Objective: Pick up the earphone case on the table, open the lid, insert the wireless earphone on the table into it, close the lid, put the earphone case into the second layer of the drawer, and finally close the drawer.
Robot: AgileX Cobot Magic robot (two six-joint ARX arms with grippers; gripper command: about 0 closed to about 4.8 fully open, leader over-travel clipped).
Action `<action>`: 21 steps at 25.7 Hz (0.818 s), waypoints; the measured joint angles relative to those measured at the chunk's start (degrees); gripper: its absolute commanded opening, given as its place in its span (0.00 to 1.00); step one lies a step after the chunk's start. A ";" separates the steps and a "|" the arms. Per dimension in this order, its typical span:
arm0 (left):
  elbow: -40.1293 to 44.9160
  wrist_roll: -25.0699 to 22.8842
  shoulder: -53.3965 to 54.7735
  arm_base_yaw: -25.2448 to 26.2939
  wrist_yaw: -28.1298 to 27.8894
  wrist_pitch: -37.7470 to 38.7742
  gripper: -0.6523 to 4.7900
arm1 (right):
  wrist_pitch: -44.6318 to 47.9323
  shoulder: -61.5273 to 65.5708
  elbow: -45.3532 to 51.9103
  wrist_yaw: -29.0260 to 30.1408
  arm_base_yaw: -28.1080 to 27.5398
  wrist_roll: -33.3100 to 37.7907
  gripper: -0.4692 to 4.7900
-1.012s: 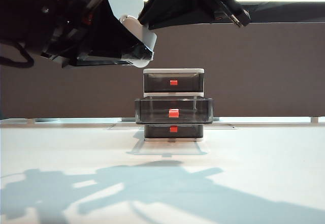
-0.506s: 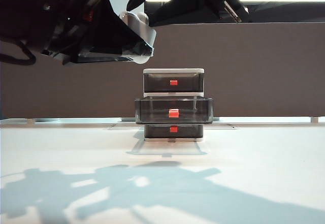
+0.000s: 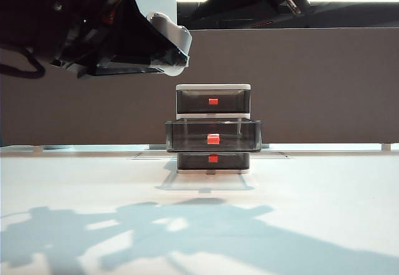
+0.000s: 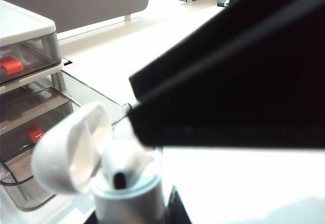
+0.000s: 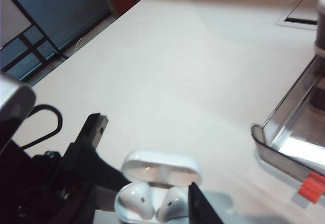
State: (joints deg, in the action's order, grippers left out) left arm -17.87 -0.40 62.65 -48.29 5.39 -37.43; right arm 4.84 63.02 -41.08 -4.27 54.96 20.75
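Note:
My left gripper (image 3: 176, 58) hangs high at the exterior view's upper left, shut on the white earphone case (image 3: 174, 38). The lid (image 4: 70, 150) is swung open and a wireless earphone (image 4: 123, 162) sits in the case body (image 4: 129, 201). In the right wrist view two white earbuds (image 5: 136, 201) lie in the case under the raised lid (image 5: 160, 165). My right gripper (image 3: 172, 3) hovers just above the case, open, with nothing between its black fingers (image 4: 228, 97). The drawer (image 3: 213, 129) stands at the table's (image 3: 312, 194) back, its second layer (image 3: 213, 135) pulled out.
The top drawer (image 3: 213, 101) and the bottom drawer (image 3: 213, 159) are pushed in, each with a red handle. A dark panel runs behind the table. The pulled-out tray's rim (image 5: 284, 148) and red handle (image 5: 311, 187) lie close beside the held case.
My right gripper has opened and lifted a little off the case. The left gripper and the open case have kept still.

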 measured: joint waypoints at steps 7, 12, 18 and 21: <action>0.00 0.00 0.00 0.00 0.00 -0.07 0.24 | -0.07 -4.04 0.02 -0.90 -4.50 -5.35 0.11; 0.00 0.00 0.00 -0.02 0.00 -0.55 0.24 | -3.63 -4.13 -0.02 7.87 -14.97 -7.37 0.09; 0.00 -1.14 0.00 -1.42 -0.02 -1.36 0.24 | -3.56 0.52 -0.02 33.00 -26.08 -7.48 0.09; 0.00 -3.17 0.00 -3.48 -0.02 -1.38 0.24 | -1.31 2.82 -0.02 37.68 -26.25 -7.45 0.09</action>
State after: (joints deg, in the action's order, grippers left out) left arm -17.87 -3.57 62.65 -51.77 5.37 -38.81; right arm 3.53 65.84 -41.10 33.41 28.71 13.30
